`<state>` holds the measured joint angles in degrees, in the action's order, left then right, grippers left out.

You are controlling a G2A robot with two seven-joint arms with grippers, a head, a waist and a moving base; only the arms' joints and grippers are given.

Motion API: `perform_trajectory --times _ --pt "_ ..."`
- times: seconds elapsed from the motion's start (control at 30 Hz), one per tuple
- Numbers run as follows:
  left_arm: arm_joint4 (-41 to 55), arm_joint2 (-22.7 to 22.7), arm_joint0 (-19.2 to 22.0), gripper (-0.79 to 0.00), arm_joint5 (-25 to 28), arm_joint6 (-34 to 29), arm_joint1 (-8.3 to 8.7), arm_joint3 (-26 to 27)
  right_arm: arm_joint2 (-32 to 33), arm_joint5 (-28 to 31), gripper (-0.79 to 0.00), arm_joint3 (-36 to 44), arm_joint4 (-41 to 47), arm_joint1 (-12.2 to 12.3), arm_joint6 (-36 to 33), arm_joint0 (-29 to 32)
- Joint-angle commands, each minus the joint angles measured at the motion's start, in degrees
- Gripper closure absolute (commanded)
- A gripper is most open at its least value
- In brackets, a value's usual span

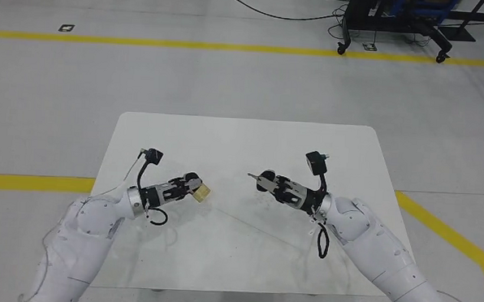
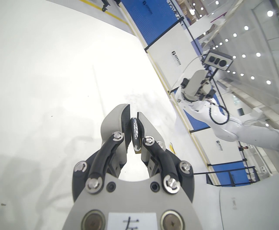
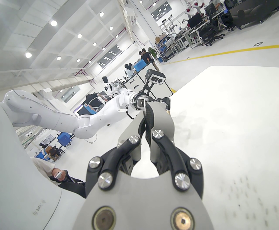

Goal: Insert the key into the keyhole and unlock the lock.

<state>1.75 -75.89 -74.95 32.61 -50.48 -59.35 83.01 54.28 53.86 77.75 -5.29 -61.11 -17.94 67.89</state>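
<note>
**Key and lock in hand, not yet joined**

The left gripper (image 1: 193, 187) is clamped on the lock (image 1: 201, 192), and the right gripper (image 1: 263, 181) is pinched on the key (image 1: 252, 177). Both are above the table (image 1: 251, 139), facing each other but well apart. Grasping looks done; aligning, inserting and turning remain.
</note>
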Motion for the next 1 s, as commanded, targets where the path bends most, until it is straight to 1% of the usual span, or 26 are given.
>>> perform_trajectory --times 0.0,0.07,0.17,0.27,0.4,0.53,0.7,0.73,0.77,0.8,0.83,0.97 --pt "3.9 0.2 0.5 0.0 1.3 -2.5 0.05 -0.8 0.0 0.0 0.0 0.0 0.0 0.0 0.0 0.0" --pt "8.2 0.8 1.0 0.0 2.5 -5.9 0.08 -1.5 0.0 0.0 0.0 0.0 0.0 0.0 0.0 0.0" --pt "17.2 2.0 2.0 0.0 3.2 -11.5 0.01 -3.2 0.0 0.0 0.0 0.0 0.0 0.0 0.0 0.0" --pt "20.6 2.3 3.5 0.0 3.7 -14.9 0.07 -5.4 0.0 0.0 0.0 0.0 0.0 0.0 0.0 0.0" --pt "24.2 3.0 4.2 0.0 3.6 -15.6 -0.12 -7.0 0.0 0.0 0.0 0.0 0.0 0.0 0.0 0.0" --pt "27.9 2.8 4.8 0.0 3.0 -15.7 -0.18 -9.0 0.0 0.0 0.0 0.0 0.0 0.0 0.0 0.0" --pt "32.4 3.3 5.7 0.0 2.2 -17.9 -0.38 -10.5 0.0 0.0 0.0 0.0 0.0 0.0 0.0 0.0" --pt "32.0 3.0 5.8 0.0 2.6 -17.2 -0.35 -11.1 0.0 0.0 0.0 0.0 0.0 0.0 0.0 0.0" --pt "29.2 2.3 6.1 0.0 3.8 -15.3 -0.22 -11.6 0.0 0.0 0.0 0.0 0.0 0.0 0.0 0.0" --pt "26.2 2.0 5.8 0.0 4.7 -12.9 -0.18 -11.3 0.0 0.0 0.0 0.0 0.0 0.0 0.0 0.0" --pt "25.6 2.2 5.4 0.0 5.0 -11.6 -0.25 -10.5 0.0 0.0 0.0 0.0 0.0 0.0 0.0 0.0" --pt "25.6 2.2 5.4 0.0 5.0 -11.6 -0.25 -10.5 0.0 0.0 0.0 0.0 0.0 0.0 0.0 0.0"
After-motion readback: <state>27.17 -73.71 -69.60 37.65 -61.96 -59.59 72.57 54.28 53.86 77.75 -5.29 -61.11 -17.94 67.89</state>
